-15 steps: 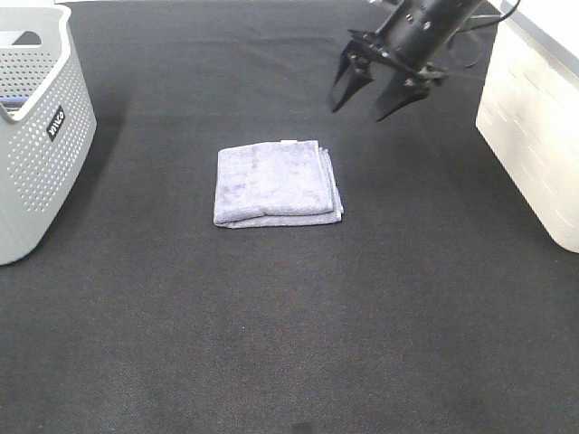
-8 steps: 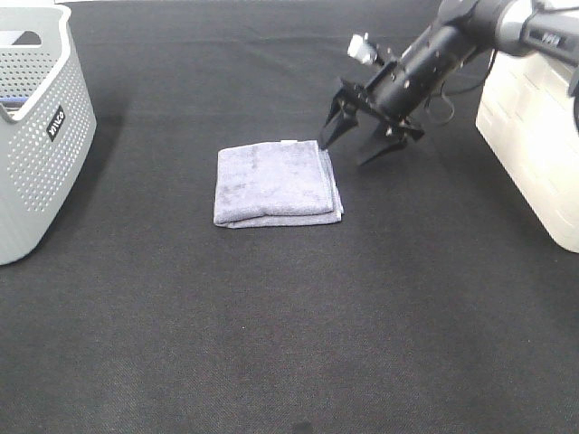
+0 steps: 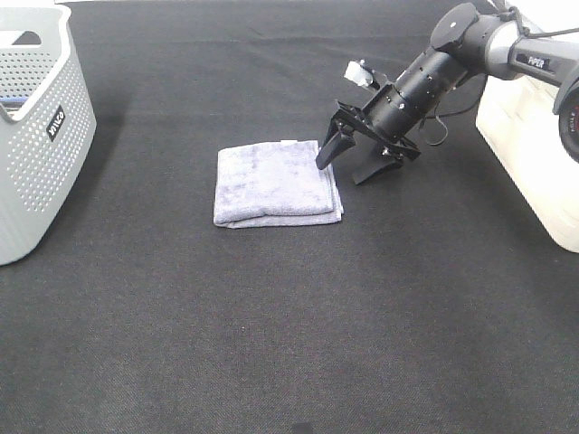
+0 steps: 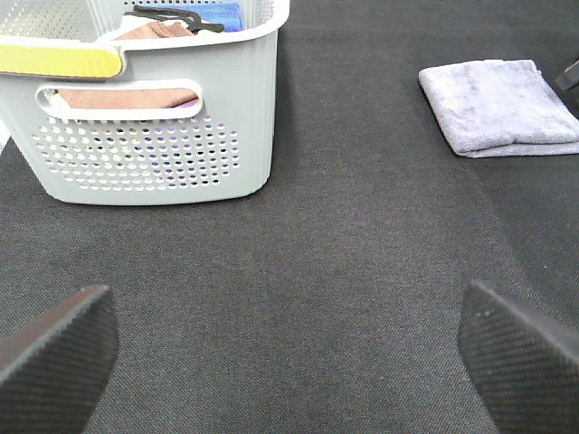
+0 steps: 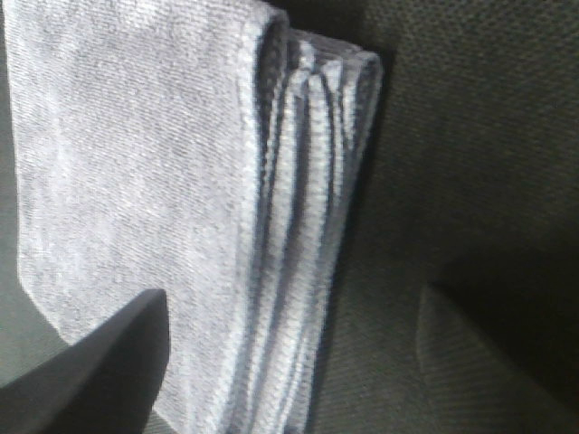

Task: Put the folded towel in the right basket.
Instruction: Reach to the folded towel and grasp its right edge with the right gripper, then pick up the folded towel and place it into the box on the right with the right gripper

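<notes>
The folded lavender towel (image 3: pixel 276 183) lies flat on the black mat in the middle of the exterior view. My right gripper (image 3: pixel 344 169) is open and low at the towel's right edge, with one finger (image 3: pixel 326 155) over that edge and the other on the mat beside it. In the right wrist view the towel's layered edge (image 5: pixel 298 181) lies between the open fingers (image 5: pixel 99 371). The right basket (image 3: pixel 534 154) is white and stands at the right edge. My left gripper (image 4: pixel 289 362) is open and empty above the mat; it is not visible in the exterior view.
A grey perforated basket (image 3: pixel 36 136) stands at the far left; in the left wrist view (image 4: pixel 154 117) it holds folded cloths and a black hanger. The towel also shows in the left wrist view (image 4: pixel 498 107). Black mat covers the table.
My right gripper has come down from above and behind the towel to its right edge, staying open. The towel has not moved.
</notes>
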Controlling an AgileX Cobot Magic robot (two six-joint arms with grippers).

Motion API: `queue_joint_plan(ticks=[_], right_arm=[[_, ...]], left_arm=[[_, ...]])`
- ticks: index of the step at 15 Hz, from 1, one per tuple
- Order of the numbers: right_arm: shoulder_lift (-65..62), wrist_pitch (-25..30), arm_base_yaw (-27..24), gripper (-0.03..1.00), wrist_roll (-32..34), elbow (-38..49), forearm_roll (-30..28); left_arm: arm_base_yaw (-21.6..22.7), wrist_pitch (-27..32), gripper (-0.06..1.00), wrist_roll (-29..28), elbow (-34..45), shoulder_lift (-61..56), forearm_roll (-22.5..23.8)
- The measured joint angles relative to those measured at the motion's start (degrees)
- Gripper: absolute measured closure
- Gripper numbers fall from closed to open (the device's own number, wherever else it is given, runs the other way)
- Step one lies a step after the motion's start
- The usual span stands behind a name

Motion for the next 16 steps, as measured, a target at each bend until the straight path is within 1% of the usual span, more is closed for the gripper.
queue_joint_plan(ticks=[5, 6, 7, 8, 10, 11, 12, 13, 16], right_arm=[[1.3, 0.0, 1.6, 0.25, -0.6, -0.5, 1.4], [1.5, 0.1, 1.7, 0.27, -0.6, -0.7, 2.3], [1.8, 0.1, 1.7, 0.30, -0.6, -0.7, 3.1], [2.1, 0.1, 1.7, 0.37, -0.6, -0.7, 3.8], [2.4, 0.0, 1.7, 0.57, -0.6, -0.5, 5.3], [2.4, 0.0, 1.7, 0.69, -0.6, -0.5, 5.9], [2.4, 0.0, 1.7, 0.85, -0.6, -0.5, 6.5], [2.4, 0.0, 1.7, 0.91, -1.3, -0.5, 6.8], [2.3, 0.0, 1.7, 0.91, -3.4, -0.5, 9.5]], left_arm=[[0.0, 0.0, -0.02, 0.0, 0.0, 0.0, 0.0], [0.0, 0.0, -0.02, 0.0, 0.0, 0.0, 0.0], [0.0, 0.0, -0.02, 0.0, 0.0, 0.0, 0.0], [0.0, 0.0, -0.02, 0.0, 0.0, 0.0, 0.0], [0.0, 0.0, -0.02, 0.0, 0.0, 0.0, 0.0], [0.0, 0.0, -0.02, 0.0, 0.0, 0.0, 0.0], [0.0, 0.0, -0.02, 0.0, 0.0, 0.0, 0.0], [0.0, 0.0, -0.02, 0.0, 0.0, 0.0, 0.0], [0.0, 0.0, -0.02, 0.0, 0.0, 0.0, 0.0]])
